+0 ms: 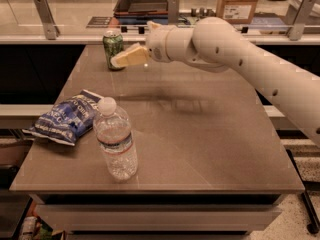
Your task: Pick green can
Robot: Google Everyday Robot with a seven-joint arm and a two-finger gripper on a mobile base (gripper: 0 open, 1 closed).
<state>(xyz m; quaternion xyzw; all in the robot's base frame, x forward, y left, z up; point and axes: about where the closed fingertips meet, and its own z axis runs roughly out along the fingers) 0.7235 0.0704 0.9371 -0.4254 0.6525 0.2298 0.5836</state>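
The pincer [119, 60] hung above the table [210, 134]. Its pale tip lay just to the right of the green can [113, 45] and, in this view, overlapped the can's lower right side. The pincer was apart, but whether it already touched the can could not be told. The arm [240, 54] stretched away from the can to the right.

The can stood upright on the table, its long axis vertical and its silver top uncovered. It lay immediately left of the pincer tip. The coming move therefore looked like a short sideways reach to the left, with the pincer closing across the can's round wall rather than from above.

Well nearer the camera than the can stood a clear water bottle [116, 144], upright and capped in white; how full it was could not be judged. A blue snack bag [67, 116] lay closed, nearer than the can and a little to its left. Beyond the can sat a dark tray [145, 1], and farther to the can's right a cardboard box [239, 1], its contents hidden.
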